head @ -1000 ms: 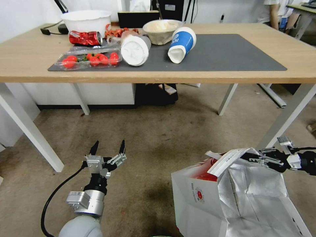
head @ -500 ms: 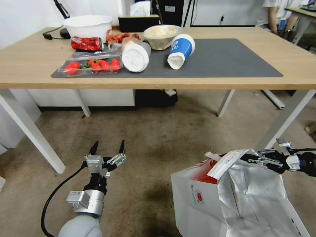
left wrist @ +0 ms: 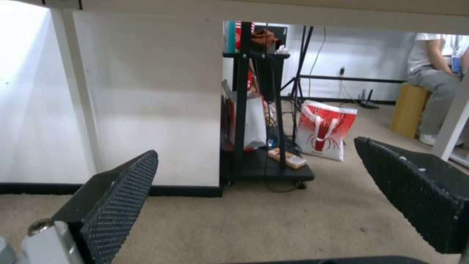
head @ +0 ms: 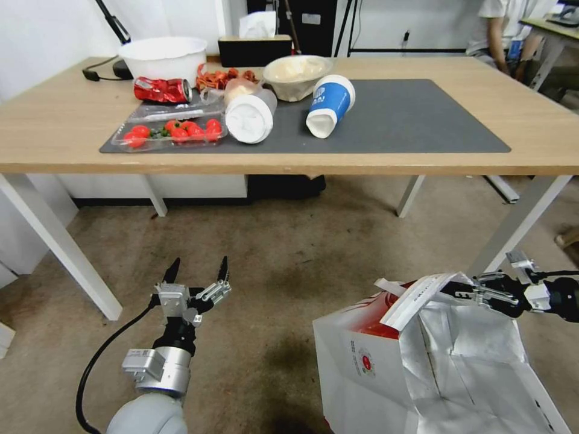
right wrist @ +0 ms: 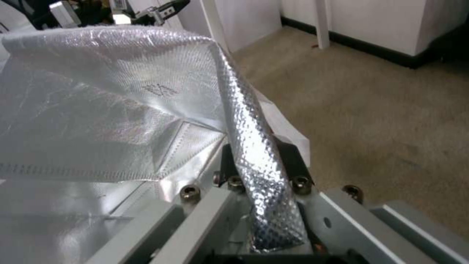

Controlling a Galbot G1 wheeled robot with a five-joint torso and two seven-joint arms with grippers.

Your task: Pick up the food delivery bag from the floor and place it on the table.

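Note:
The food delivery bag [head: 374, 361] is at the lower right of the head view, white with a red top, a small round logo and an open foil-lined mouth. My right gripper [head: 467, 293] is shut on its upper rim. In the right wrist view the foil rim [right wrist: 254, 146] runs pinched between the fingers. My left gripper [head: 199, 265] hovers open over the floor [head: 289, 241], to the left of the bag and apart from it. Its ribbed pads [left wrist: 117, 205] stand wide with nothing between them. The table [head: 543, 126] with its dark mat [head: 416, 114] stands ahead.
From the table's left to just past its middle lie a blue cup [head: 329, 105], a lidded cup [head: 248, 114], a bowl [head: 295, 69], a crushed can [head: 161, 90] and a tomato tray [head: 172, 129]. A white table leg [head: 518, 223] slants down close to the bag. A black cart [left wrist: 259, 146] stands under the table.
The whole head view has shifted, so the table now sits lower in the picture with more of its top showing. Both grippers and the bag keep their places in the picture.

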